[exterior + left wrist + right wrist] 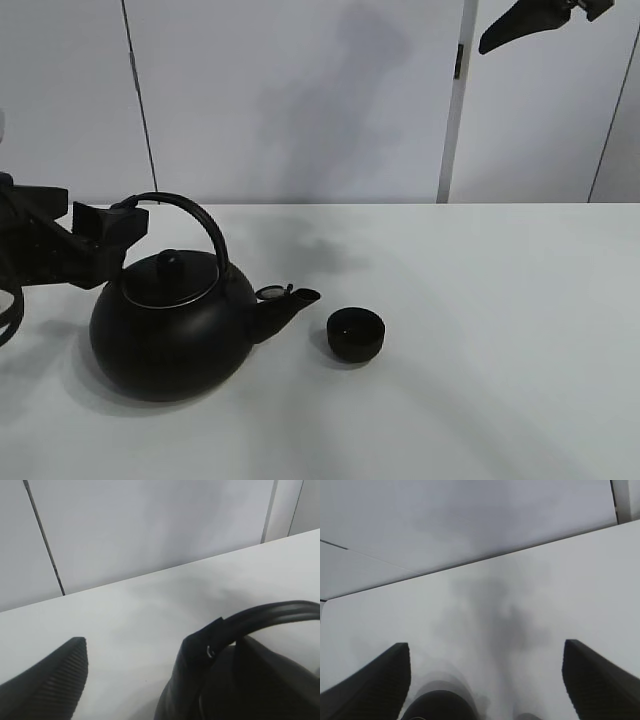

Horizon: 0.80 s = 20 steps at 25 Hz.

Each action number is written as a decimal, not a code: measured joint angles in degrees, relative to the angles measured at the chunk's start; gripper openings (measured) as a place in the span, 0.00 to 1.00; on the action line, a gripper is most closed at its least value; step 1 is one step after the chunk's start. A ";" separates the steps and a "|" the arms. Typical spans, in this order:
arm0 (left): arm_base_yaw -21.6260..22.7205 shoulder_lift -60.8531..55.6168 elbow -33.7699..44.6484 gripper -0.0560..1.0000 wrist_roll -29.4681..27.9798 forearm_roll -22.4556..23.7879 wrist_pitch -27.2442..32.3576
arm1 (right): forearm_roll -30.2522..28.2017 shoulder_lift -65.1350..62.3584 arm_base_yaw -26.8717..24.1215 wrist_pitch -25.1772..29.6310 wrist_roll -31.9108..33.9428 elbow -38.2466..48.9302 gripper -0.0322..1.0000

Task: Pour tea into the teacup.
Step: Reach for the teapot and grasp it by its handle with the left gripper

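**Left jaws spread at the kettle handle; teacup standing just off the spout**

We are looking down on a white tabletop (500, 360) where the black kettle (165, 335) is sitting upright at the left; its spout (290, 300) is pointing right toward the teacup (356, 333); the teacup is standing upright just beside the spout's tip, apart from it, near the middle of the tabletop. We are finding the left gripper (135, 647) at the left end of the kettle's arched handle (205, 225); its jaws are standing spread, with bare tabletop showing between them in the left wrist view; the handle is meeting one finger (182, 680) there, and we cannot tell whether the two are touching. We are seeing the right gripper (485, 645) hanging high at the upper right, well apart from kettle and teacup; its jaws are spread wide too, gripping nothing; a blurred dark round shape (437, 705) is showing below them, which we cannot identify.
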 joint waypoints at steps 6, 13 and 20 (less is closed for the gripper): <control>1.51 0.27 -0.74 0.59 0.00 3.13 1.25 | 0.00 0.00 0.00 0.00 0.00 0.00 0.58; 1.51 3.69 -1.32 0.59 -1.22 3.36 1.10 | 0.00 0.00 0.00 0.00 0.00 0.00 0.58; 1.86 5.58 -4.11 0.59 -1.80 3.51 0.85 | 0.00 0.00 0.00 -0.02 0.00 0.00 0.58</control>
